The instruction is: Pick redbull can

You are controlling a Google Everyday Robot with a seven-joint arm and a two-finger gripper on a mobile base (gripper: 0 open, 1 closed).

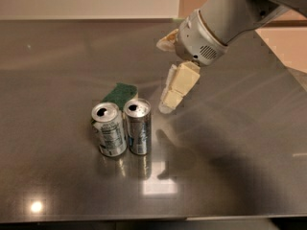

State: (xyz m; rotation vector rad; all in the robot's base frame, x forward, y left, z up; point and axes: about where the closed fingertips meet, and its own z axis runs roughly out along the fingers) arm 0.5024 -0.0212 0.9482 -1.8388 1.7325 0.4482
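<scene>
The redbull can (137,127), slim and silver-grey with dark side panels, stands upright on the dark table (230,166). It touches a wider white-and-green can (109,130) on its left. My gripper (163,75) hangs above the table just right of and behind the redbull can, and it is open and empty. One cream finger (175,87) points down toward the table, with its tip close to the can's upper right. The other finger (167,40) sits higher, near the wrist.
A green sponge (120,93) lies flat right behind the two cans. The table's far edge meets a pale wall, and its right edge runs diagonally at the upper right.
</scene>
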